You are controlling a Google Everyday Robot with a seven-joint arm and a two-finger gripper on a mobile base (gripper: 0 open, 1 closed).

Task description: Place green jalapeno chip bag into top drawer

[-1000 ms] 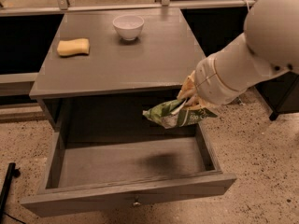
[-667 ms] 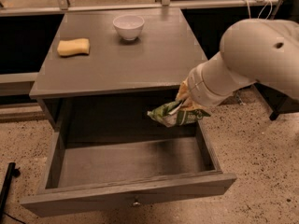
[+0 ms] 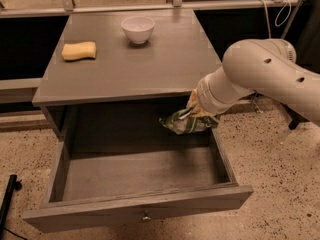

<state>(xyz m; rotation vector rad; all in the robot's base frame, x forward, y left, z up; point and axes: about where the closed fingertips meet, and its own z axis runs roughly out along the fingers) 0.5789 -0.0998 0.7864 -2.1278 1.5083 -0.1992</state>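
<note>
Claw [image 3: 194, 112] opening around the green jalapeno chip bag [image 3: 184, 124] — it hangs over the far-right corner of the open top drawer [image 3: 136, 207], under the table [image 3: 150, 66] edge. Risk: let go this far right & bag may snag the side wall — flop out.

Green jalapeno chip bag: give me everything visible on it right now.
The green jalapeno chip bag is small, crinkly and glossy like foil, green with pale markings I cannot read. It is crumpled, lying roughly sideways, caught at its upper right by the gripper, which sits just below the front edge of the table, on the right. The bag hangs above the right rear of the open top drawer, touching only the gripper as far as can be seen.
</note>
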